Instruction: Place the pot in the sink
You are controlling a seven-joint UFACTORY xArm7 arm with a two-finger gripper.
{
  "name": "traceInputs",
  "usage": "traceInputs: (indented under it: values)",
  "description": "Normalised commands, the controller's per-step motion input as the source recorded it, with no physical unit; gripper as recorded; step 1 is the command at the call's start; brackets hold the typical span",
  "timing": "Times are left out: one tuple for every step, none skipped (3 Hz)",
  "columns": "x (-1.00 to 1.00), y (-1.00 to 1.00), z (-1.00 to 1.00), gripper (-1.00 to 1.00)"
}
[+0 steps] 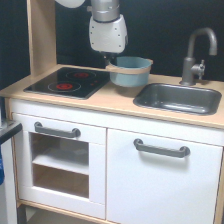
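Note:
The light blue-grey pot [131, 71] with a tan rim band hangs a little above the light wood countertop [110, 97], between the stovetop and the sink, with its shadow below it. My gripper [108, 61] comes down from above and is shut on the pot's rim on the exterior view's left side; its fingertips are mostly hidden by the pot. The dark grey sink [180, 98] lies just to the exterior view's right of the pot, and nothing shows inside it.
A black stovetop [67, 82] with red rings lies left of the pot. A dark grey faucet [196, 56] stands behind the sink. A wooden post [40, 35] rises at the back left. White cabinet doors with grey handles [161, 148] are below.

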Motion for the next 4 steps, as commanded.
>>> traceInputs:
  values:
    - [1.00, 0.47, -0.75, -1.00]
    - [1.00, 0.49, -0.80, -1.00]
    - [0.98, 0.34, -0.82, -1.00]
    - [0.86, 0.34, -0.78, -1.00]
